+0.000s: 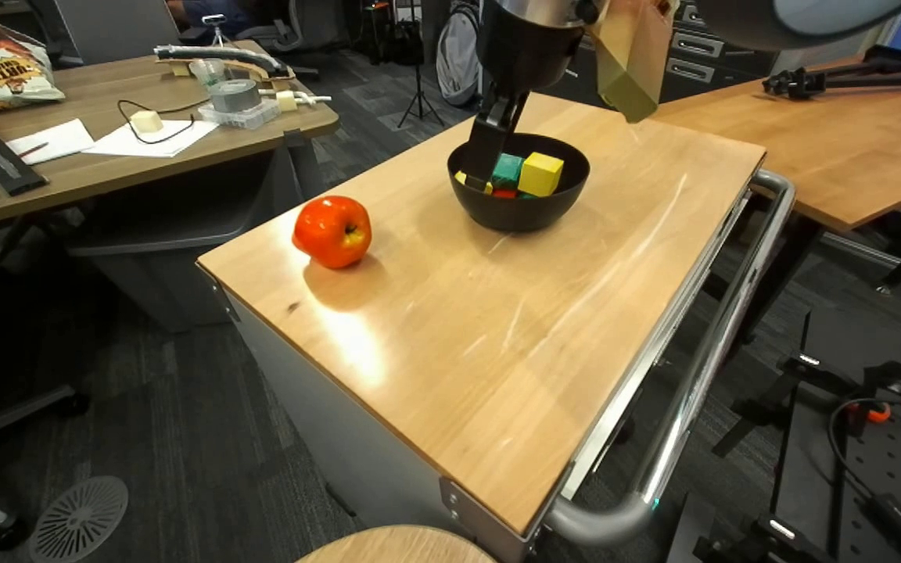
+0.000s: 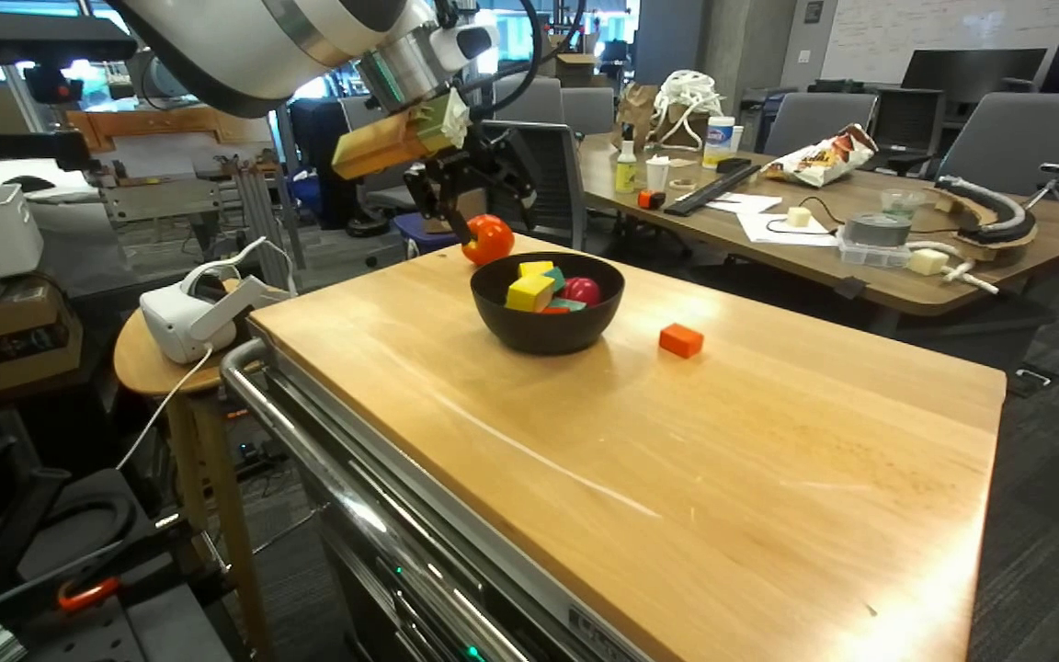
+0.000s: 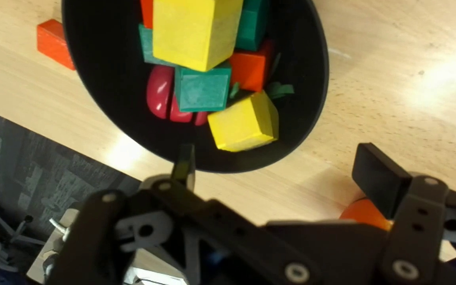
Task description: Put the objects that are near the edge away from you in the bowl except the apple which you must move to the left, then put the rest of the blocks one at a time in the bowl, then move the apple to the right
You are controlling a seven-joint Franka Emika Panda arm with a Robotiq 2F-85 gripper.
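The dark bowl (image 1: 513, 219) stands on the cart top and shows in both exterior views (image 2: 548, 336). In the wrist view it holds yellow blocks (image 3: 242, 124), green blocks (image 3: 203, 89), orange-red blocks (image 3: 247, 71) and a shiny dark red object (image 3: 160, 92). An orange-red block (image 2: 681, 340) lies on the cart top outside the bowl; it also shows in the wrist view (image 3: 54, 42). The red-orange apple (image 1: 333, 232) sits apart from the bowl, partly behind a finger in the wrist view (image 3: 362, 213). My gripper (image 3: 277, 162) is open and empty above the cart, near the bowl's rim.
The wooden cart top (image 1: 560, 313) has a metal handle (image 1: 701, 375) along one side. A cluttered table (image 2: 824, 257) stands beyond another side. A stool with a white headset (image 2: 185, 317) stands by the cart.
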